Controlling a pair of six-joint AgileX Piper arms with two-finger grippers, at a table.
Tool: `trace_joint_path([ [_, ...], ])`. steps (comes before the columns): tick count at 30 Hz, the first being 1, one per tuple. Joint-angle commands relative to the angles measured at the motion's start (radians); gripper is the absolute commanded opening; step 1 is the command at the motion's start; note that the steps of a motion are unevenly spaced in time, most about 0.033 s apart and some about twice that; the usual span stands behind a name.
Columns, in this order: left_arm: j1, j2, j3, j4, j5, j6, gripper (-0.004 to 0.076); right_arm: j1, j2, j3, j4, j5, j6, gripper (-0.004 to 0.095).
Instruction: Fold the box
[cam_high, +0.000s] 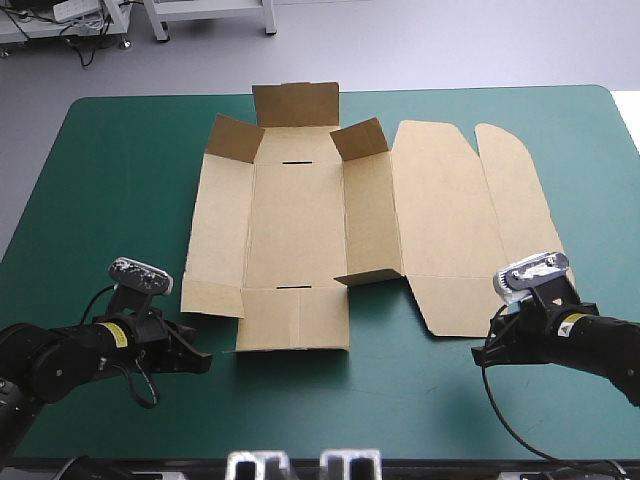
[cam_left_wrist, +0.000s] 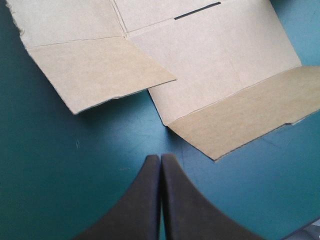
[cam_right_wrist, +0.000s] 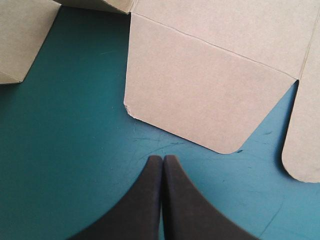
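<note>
Although a few flaps (cam_high: 295, 103) of the brown cut-board box (cam_high: 295, 225) stand raised, I judge folding barely begun, with my left end effector (cam_left_wrist: 161, 160) and right end effector (cam_right_wrist: 163, 160) pinched together, empty.

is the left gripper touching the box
Apart. The left wrist view shows bare teal-green cover between the tip of the shut left gripper and the nearest flap of the box.
</note>
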Motion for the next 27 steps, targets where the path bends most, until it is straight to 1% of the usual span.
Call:
trace_joint_path([
  [1,-0.002,-0.004,-0.024,-0.015,-0.044,0.000,-0.0010,0.001,-0.007,-0.023,0.016,-0.041,-0.004,-0.0020],
  [12,-0.002,-0.004,-0.024,-0.033,-0.044,0.000,-0.0010,0.001,-0.007,-0.023,0.016,-0.040,-0.004,-0.0020],
  [14,-0.002,-0.001,-0.024,-0.038,-0.074,0.000,-0.0010,0.001,-0.007,-0.023,0.016,-0.040,-0.004,-0.0020],
  [16,-0.002,0.016,-0.026,-0.031,-0.140,0.000,-0.0010,0.001,-0.007,-0.023,0.016,-0.044,-0.004,-0.0020],
  [18,-0.002,0.054,-0.042,-0.027,-0.171,0.000,-0.0010,0.001,-0.007,-0.023,0.016,-0.048,-0.004,-0.0020],
  [21,-0.002,0.143,-0.095,-0.027,-0.182,0.002,-0.0010,0.001,-0.007,-0.023,0.016,-0.048,-0.004,-0.0020],
  [25,-0.002,0.296,-0.173,-0.018,-0.250,0.051,-0.0010,0.001,-0.007,-0.023,0.016,-0.051,-0.004,-0.0020],
  [27,-0.002,0.368,-0.222,-0.016,-0.262,0.066,-0.0009,0.001,-0.007,-0.023,0.016,-0.051,-0.004,-0.0020],
])
